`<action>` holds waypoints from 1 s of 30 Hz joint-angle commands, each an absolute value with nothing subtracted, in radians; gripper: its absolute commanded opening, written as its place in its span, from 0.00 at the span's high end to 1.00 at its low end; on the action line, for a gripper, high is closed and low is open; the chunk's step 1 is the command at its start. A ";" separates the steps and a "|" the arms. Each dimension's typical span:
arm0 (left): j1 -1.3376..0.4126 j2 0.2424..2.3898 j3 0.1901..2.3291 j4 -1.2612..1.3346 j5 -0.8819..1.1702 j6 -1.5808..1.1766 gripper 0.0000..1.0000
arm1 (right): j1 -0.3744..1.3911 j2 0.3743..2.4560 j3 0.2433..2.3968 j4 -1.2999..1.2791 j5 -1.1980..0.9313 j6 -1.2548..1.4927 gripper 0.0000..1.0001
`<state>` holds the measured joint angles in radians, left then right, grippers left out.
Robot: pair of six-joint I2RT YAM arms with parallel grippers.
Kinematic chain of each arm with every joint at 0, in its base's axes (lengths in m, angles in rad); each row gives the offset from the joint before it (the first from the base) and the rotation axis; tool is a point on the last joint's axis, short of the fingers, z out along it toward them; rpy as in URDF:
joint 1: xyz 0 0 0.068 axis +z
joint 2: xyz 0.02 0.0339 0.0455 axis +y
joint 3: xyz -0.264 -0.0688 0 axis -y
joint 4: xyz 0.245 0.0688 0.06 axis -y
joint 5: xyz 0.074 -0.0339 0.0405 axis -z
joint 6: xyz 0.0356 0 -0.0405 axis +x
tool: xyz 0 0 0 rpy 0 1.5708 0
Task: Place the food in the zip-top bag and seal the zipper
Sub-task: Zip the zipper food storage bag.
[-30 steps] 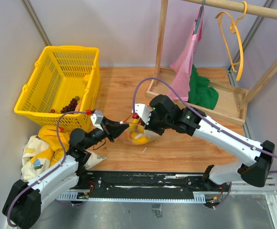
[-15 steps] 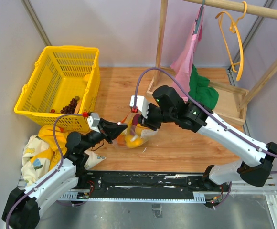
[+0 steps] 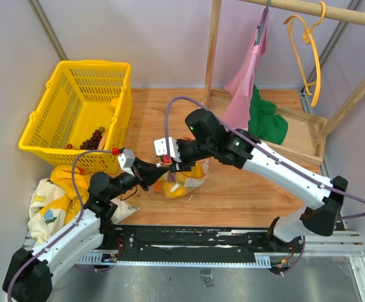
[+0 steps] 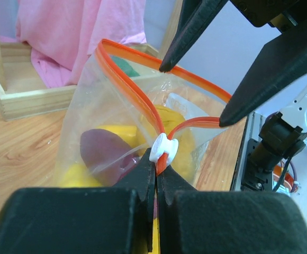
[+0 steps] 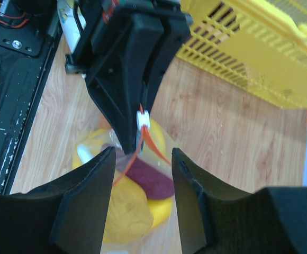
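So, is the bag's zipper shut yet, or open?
Open. In the left wrist view the zipper splits into two orange strips gaping apart past the white slider, which sits at the shut left gripper.

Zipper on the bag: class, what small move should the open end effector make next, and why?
Probably advance the right end effector and close on the white slider: the zipper gapes, left end effector pins its end, food is bagged.

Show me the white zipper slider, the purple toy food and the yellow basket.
white zipper slider (image 4: 163, 147): left wrist view, middle of the slider.
purple toy food (image 4: 101, 151): left wrist view, its visible side.
yellow basket (image 3: 94, 63): top external view, far rim.
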<state>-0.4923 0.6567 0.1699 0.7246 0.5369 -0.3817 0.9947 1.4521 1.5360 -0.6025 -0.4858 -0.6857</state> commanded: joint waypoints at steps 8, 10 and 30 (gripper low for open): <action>-0.497 0.638 0.196 0.704 0.555 -0.349 1.00 | 1.025 1.607 1.708 -0.683 -0.639 -0.808 0.62; -0.498 0.633 0.195 0.703 0.553 -0.347 1.00 | 1.026 1.613 1.706 -0.691 -0.643 -0.814 0.64; -0.503 0.612 0.196 0.691 0.545 -0.343 1.00 | 1.026 1.662 1.718 -0.743 -0.602 -0.829 0.92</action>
